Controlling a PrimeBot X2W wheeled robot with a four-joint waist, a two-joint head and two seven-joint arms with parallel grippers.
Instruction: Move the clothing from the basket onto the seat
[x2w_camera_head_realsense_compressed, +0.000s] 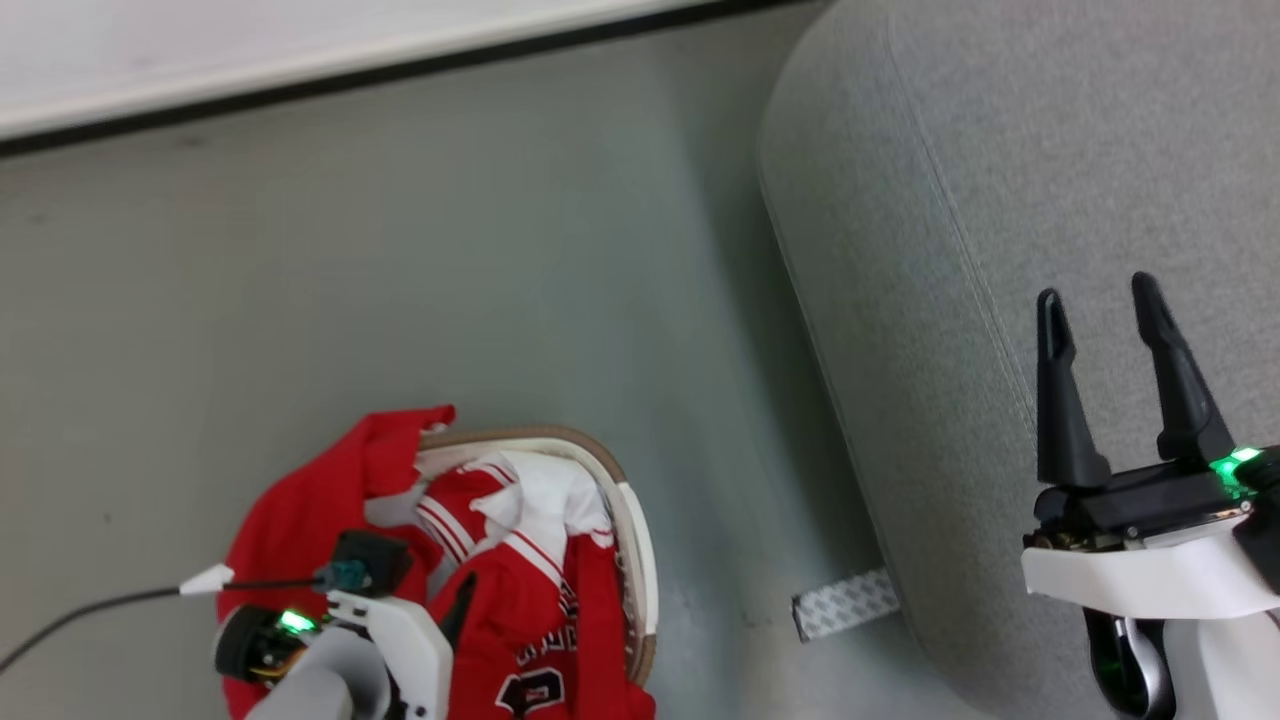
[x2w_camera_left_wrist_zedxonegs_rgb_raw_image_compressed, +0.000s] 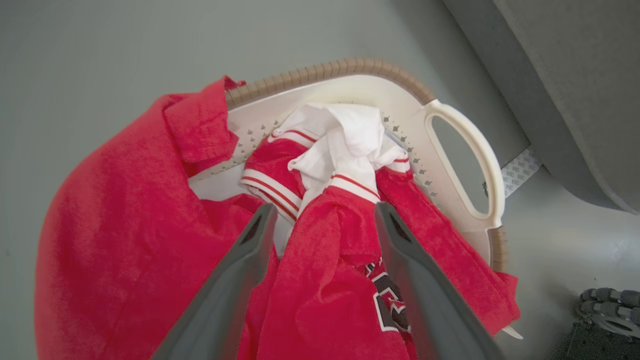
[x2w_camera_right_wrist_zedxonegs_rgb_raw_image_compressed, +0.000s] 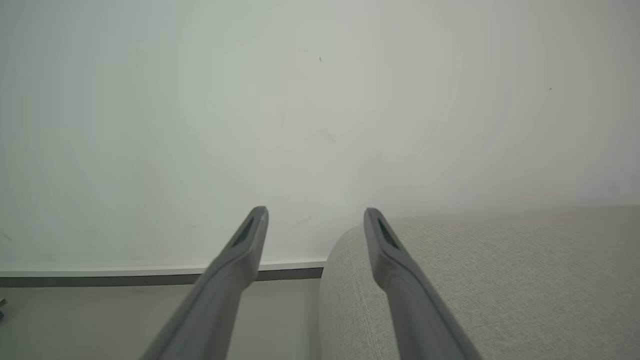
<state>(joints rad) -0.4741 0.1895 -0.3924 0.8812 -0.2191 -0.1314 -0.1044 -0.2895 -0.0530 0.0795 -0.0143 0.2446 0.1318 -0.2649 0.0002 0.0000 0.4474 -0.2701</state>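
The basket (x2w_camera_head_realsense_compressed: 628, 520) stands on the floor at the lower left of the head view, white with a tan rim (x2w_camera_left_wrist_zedxonegs_rgb_raw_image_compressed: 350, 67). The clothing fills it: a red-and-white jersey (x2w_camera_left_wrist_zedxonegs_rgb_raw_image_compressed: 325, 285) with lettering lies in the middle, and a plain red garment (x2w_camera_left_wrist_zedxonegs_rgb_raw_image_compressed: 120, 235) hangs over the rim. My left gripper (x2w_camera_left_wrist_zedxonegs_rgb_raw_image_compressed: 324, 215) is open just above the jersey, one finger on each side of a raised red fold. One dark finger (x2w_camera_head_realsense_compressed: 458, 608) of it shows over the clothing (x2w_camera_head_realsense_compressed: 520, 610). The grey seat (x2w_camera_head_realsense_compressed: 1000, 200) is on the right, and my right gripper (x2w_camera_head_realsense_compressed: 1100, 310) hovers open and empty over it.
Grey floor separates the basket from the seat. A patterned strip (x2w_camera_head_realsense_compressed: 845, 603) lies on the floor at the seat's base. A white wall with a dark skirting line (x2w_camera_head_realsense_compressed: 400, 65) runs along the back. A black cable (x2w_camera_head_realsense_compressed: 100, 605) trails from my left wrist.
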